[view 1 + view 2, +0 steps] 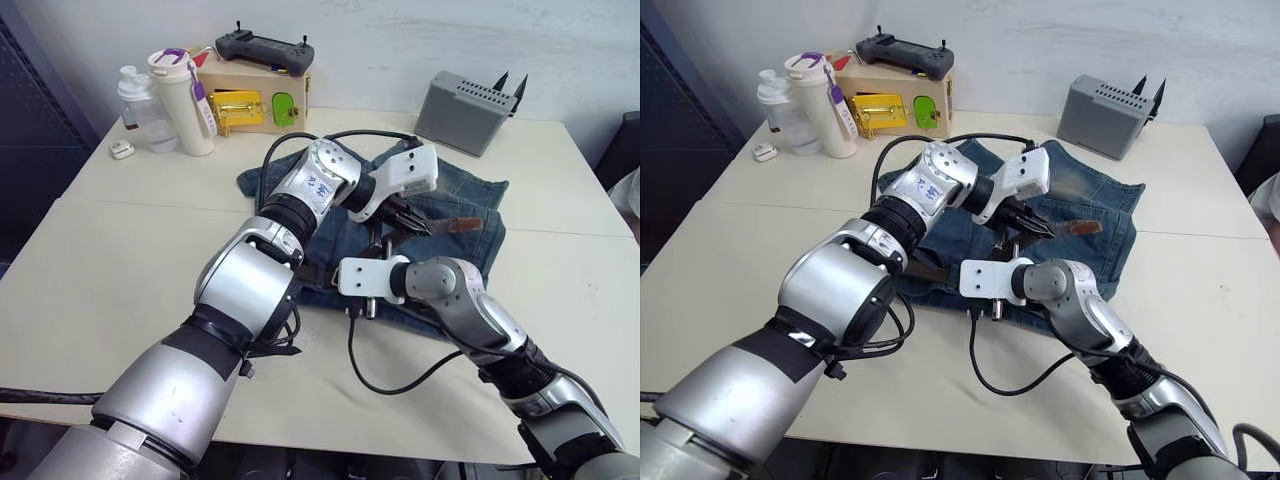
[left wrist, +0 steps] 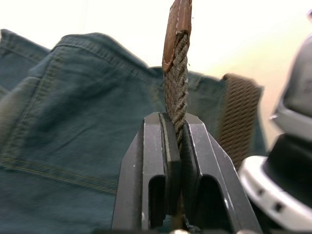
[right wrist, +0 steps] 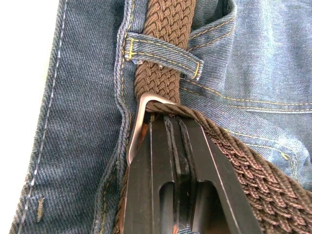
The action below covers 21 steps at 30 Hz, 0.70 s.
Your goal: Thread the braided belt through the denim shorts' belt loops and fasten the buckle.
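Both hands pinch the braided belt (image 2: 176, 83) over the denim shorts (image 1: 470, 200).

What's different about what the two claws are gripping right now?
The left gripper pinches the braided belt near its tan leather tip, lifted off the denim shorts. The right gripper sits at the silver buckle, down on the waistband beside a belt loop. Both are shut.

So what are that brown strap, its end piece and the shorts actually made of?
The braided belt looks like woven cord or elastic, with a matte basket-weave texture. Its tip seems smooth tan leather with a stitched edge. The denim shorts show faded blue twill and yellow seams. The buckle looks like brushed metal.
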Tool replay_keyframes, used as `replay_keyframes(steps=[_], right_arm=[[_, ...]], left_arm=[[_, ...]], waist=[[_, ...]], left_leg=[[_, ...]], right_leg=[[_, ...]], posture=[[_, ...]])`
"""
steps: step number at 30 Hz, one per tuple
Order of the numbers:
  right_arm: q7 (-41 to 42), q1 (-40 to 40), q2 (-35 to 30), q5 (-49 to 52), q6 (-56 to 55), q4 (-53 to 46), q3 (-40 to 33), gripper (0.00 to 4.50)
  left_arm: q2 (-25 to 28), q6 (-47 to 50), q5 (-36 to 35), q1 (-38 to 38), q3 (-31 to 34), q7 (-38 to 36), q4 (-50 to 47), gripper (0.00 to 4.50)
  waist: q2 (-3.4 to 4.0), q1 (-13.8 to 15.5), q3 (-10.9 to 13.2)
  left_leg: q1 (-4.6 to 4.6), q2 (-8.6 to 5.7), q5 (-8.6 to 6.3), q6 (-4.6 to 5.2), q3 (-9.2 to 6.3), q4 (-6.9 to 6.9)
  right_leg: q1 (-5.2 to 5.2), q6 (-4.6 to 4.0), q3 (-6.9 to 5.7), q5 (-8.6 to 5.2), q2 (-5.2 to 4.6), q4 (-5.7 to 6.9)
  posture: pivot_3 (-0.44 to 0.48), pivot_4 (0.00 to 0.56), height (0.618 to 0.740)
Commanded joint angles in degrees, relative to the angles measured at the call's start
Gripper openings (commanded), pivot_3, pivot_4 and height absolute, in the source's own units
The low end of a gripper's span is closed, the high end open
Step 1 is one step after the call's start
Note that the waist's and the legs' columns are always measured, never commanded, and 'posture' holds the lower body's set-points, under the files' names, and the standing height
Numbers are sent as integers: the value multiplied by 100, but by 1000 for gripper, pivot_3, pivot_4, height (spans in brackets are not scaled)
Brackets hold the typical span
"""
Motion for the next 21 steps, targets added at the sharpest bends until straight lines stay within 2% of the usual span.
replay_keyframes(steps=[1, 3, 10, 14, 18, 21], right_arm=[[942, 797, -109, 544, 703, 416, 484, 71], [1055, 799, -150, 870, 1002, 237, 185, 71], [1428, 641, -656, 2145, 2199, -317, -972, 71], [1332, 446, -676, 2682, 2710, -421, -1275, 71], [1088, 385, -569, 2955, 2876, -420, -1318, 71], [874, 378, -476, 3081, 2915, -411, -1325, 71]], left_arm=[[34, -282, 123, -255, 10, 649, -456, 0], [159, -240, 239, -109, -32, 835, -490, 0], [702, 515, 9, 663, 269, 907, -1208, 0], [1113, 1257, -224, 1474, 368, 625, -2526, 0], [1484, 2468, -597, 2448, 450, 355, -4363, 0], [1623, 3317, -893, 2908, 520, 395, -5374, 0]], waist=[[3, 4, -2], [4, 10, -1], [14, 9, 6], [26, -22, 15], [34, -29, 21], [35, -40, 22]], left_leg=[[-10, 0, 0, 2, -1, 1], [-48, 0, 2, 8, -2, 5], [-65, 0, 6, 5, -4, 8], [-71, 0, 4, 7, -4, 10], [-75, 4, 12, -7, -4, 9], [-75, 8, 15, -11, -4, 12]], right_leg=[[-10, 0, 0, 0, 0, -1], [-43, 1, -2, 0, 0, 0], [-46, 2, -12, 1, 0, 0], [-49, 3, -13, 2, 0, -5], [-56, 3, -13, 1, 6, -3], [-55, 3, -12, 1, 8, 2]], posture=[[0, 150, 736], [0, 150, 736], [0, 150, 736], [0, 150, 736], [0, 150, 736], [0, 150, 736]])
